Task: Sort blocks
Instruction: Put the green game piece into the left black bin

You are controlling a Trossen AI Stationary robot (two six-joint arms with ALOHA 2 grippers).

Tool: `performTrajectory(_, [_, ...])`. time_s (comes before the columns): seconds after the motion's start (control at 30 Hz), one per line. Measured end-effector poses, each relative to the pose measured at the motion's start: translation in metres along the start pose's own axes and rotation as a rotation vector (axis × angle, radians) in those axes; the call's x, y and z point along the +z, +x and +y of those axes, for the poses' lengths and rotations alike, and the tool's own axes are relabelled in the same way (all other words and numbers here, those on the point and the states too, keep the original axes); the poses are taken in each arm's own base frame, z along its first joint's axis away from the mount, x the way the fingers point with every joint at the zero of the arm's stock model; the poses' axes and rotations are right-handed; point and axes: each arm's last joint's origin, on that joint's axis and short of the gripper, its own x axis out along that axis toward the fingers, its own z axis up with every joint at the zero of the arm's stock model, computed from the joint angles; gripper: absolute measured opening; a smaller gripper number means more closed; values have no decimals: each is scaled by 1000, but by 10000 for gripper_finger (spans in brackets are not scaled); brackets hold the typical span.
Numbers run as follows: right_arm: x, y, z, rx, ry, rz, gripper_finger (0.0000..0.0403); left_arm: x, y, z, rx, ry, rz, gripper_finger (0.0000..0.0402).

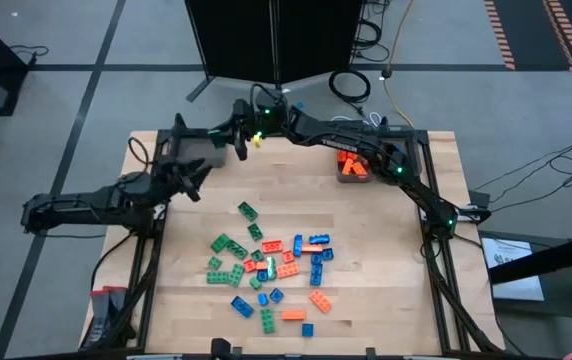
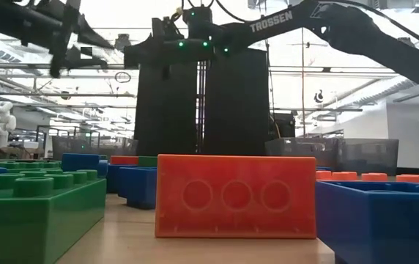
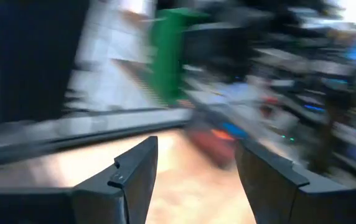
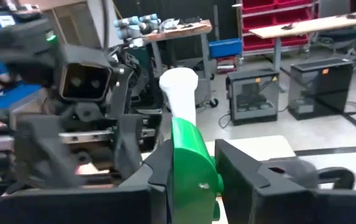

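Gripping a green block (image 4: 193, 163) upright between its closed fingers, the right gripper (image 1: 243, 140) was found raised over the far left part of the table (image 1: 386, 290), close beside the grey bin (image 1: 188, 152) at that corner. The wrist view confirmed the clamp: both dark fingers pressed against the block's sides. The left gripper (image 3: 193, 171) stood just short of the same bin, its fingers apart with nothing between them; its wrist picture was smeared, so what lay ahead of it could not be read.

A second bin (image 1: 354, 165) at the far right held orange blocks. The remaining blocks (image 1: 271, 272), green, orange and blue mixed together, lay scattered over the middle and near part of the table.

Judgement: the step in hand appeared to be handover of the green block to the left gripper. The next move would call for bringing the left gripper up to the block and closing it there, then parting the right gripper's fingers. Most of the sorting remained undone.
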Motion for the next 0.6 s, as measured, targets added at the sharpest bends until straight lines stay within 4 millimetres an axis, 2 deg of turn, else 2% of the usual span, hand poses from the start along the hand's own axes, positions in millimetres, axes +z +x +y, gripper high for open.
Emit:
performTrajectory(0.1, [-3,2,3,36,12,22,74,3,2,0,-125,8,33,215])
performTrajectory(0.27, [3,4,20,119,0,35,74,7,5,9,-68,64,13,215])
performTrajectory(0.6, [9,4,36,152,-20,47,74,13,10,16,-187,93,41,215])
